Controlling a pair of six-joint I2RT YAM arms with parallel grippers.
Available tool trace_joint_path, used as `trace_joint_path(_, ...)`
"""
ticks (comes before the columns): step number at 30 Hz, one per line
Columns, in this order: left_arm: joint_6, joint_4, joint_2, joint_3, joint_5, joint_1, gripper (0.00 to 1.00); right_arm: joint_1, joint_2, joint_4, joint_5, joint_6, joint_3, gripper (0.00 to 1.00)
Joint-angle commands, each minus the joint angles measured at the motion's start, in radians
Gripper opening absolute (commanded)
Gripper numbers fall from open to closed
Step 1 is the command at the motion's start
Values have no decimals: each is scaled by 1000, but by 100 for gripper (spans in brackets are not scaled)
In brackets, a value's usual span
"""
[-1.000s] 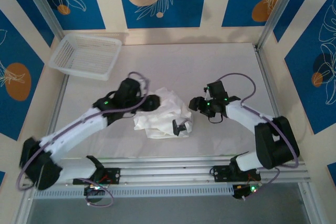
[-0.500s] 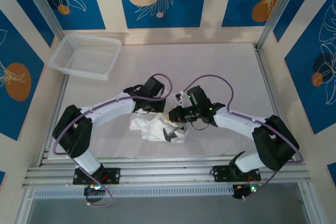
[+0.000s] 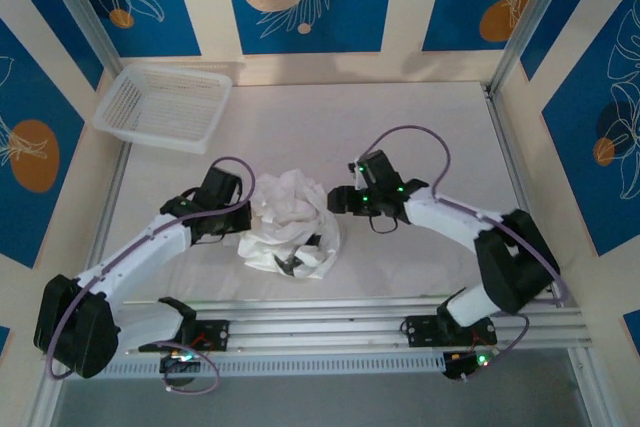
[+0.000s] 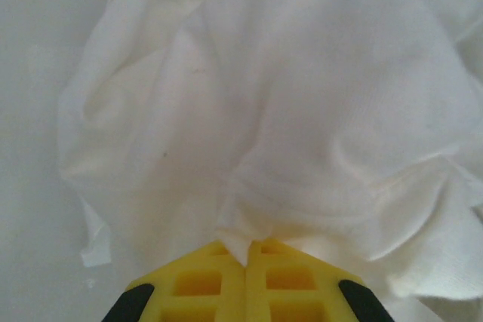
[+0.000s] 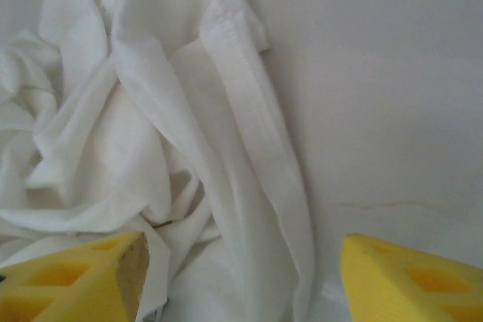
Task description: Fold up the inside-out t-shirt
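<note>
L gripper [image 4: 247,256] now pinches the crumpled white thin cotton t-shirt [image 4: 302,111], jaws pressed together on cloth. R gripper [image 5: 240,260] has just reopened, jaws spread. Shirt's still bunched, no fold yet.

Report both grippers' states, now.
Left gripper: shut on a fold of the t-shirt.
Right gripper: open, jaws wide apart over the t-shirt's hem, gripping nothing.
</note>
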State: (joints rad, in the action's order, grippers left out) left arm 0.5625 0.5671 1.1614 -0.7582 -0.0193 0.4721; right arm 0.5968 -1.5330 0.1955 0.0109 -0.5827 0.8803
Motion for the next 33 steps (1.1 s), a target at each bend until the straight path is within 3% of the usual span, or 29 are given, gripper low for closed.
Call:
trace_joint_path(1, 39, 13, -8, 8, -50, -6, 0, 40, -121, -48, -7, -2, 51, 68)
trace_joint_path(3, 44, 23, -31, 4, -76, -7, 0, 40, -197, -50, 32, -27, 92, 59)
trace_joint_path(6, 42, 55, -97, 4, -122, -30, 0, 42, -209, -1, 65, -20, 152, 8)
trace_joint_path(7, 36, 76, -121, 4, -131, -50, 0, 43, -171, 7, 81, -10, 151, 0)
trace_joint_path(10, 11, 154, -184, 6, -170, -133, 0, 12, 36, -10, 193, -11, 61, 0)
trace_joint_path(13, 3, 173, -247, 49, -164, -222, 0, -85, 300, -44, 268, -42, -96, 0)
trace_joint_path(18, 69, 101, -255, 161, -114, -273, 0, -166, 614, -51, 298, -15, -326, 0)
trace_joint_path(19, 89, 80, -247, 179, -105, -276, 4, -166, 656, -61, 289, -31, -377, 0)
trace_joint_path(22, 105, 42, -234, 181, -80, -278, 31, -166, 725, -73, 251, -115, -485, 2)
trace_joint_path(23, 105, 38, -235, 166, -75, -277, 36, -166, 737, -70, 238, -128, -500, 8)
trace_joint_path(25, 94, 34, -239, 111, -41, -275, 43, -166, 756, -31, 234, -140, -489, 31)
trace_joint_path(27, 85, -3, -224, 55, 52, -251, 47, -165, 772, 13, 242, -107, -441, 42)
trace_joint_path(29, 75, -47, -167, -5, 135, -182, 49, -150, 755, -5, 222, -36, -397, 43)
trace_joint_path(33, 5, -20, 78, -200, 132, 51, 51, -43, 521, -4, 148, 140, -242, 48)
